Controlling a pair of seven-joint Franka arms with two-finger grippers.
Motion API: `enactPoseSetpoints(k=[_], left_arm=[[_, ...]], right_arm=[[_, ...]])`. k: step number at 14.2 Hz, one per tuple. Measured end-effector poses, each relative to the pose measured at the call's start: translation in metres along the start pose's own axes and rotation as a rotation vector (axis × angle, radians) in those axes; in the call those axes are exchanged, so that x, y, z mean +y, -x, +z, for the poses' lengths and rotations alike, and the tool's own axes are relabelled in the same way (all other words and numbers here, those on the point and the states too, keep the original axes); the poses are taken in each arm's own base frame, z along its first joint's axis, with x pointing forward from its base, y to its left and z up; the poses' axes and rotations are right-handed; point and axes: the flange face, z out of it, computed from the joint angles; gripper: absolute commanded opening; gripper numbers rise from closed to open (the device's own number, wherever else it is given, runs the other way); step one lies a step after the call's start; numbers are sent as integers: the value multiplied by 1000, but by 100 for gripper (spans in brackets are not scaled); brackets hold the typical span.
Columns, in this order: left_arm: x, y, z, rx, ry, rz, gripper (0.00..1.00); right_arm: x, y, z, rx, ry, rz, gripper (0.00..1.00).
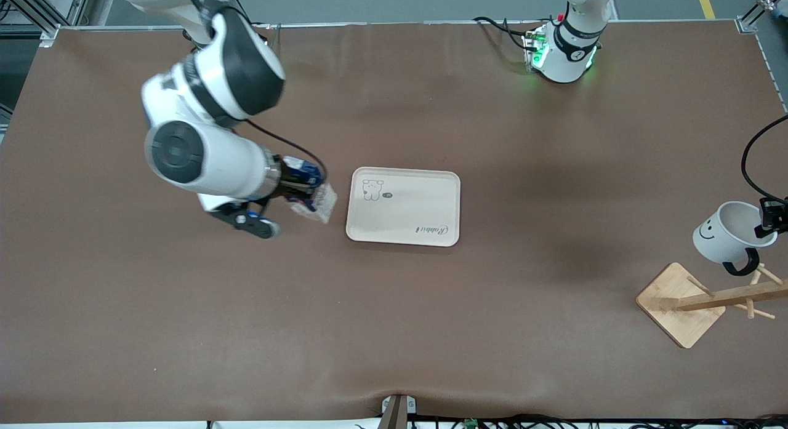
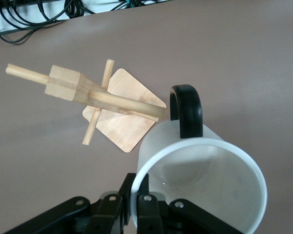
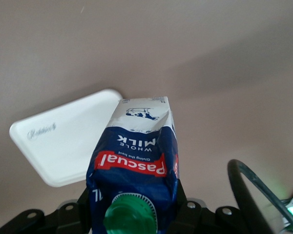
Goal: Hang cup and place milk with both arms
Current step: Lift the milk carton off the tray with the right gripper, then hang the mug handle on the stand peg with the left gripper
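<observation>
The right hand is mostly hidden under its own arm in the front view. It grips the milk at the cap end, up in the air over the brown surface, tilted, just beside the tray. The left hand is cut off at the frame edge. It grips the rim of the cup, over the rack, with the handle close to a peg.

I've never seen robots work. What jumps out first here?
Both arms are carrying something. The right end effector holds the milk in the air beside the cream tray. The left end effector grips the cup by its rim, tilted above the wooden rack.
</observation>
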Motion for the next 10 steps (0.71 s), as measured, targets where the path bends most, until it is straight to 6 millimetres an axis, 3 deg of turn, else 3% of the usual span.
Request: enactPoseSetpoints(k=[3, 6, 8, 10], left_arm=[[-10, 3, 7, -1, 19, -2, 0], [-24, 9, 8, 0, 24, 11, 0], [-26, 10, 7, 2, 25, 7, 0], [-30, 11, 8, 6, 31, 10, 0]], right_arm=[[69, -31, -29, 32, 12, 42, 0], [162, -64, -40, 25, 15, -24, 0], [230, -86, -41, 3, -11, -60, 0], [279, -101, -32, -27, -27, -73, 0]])
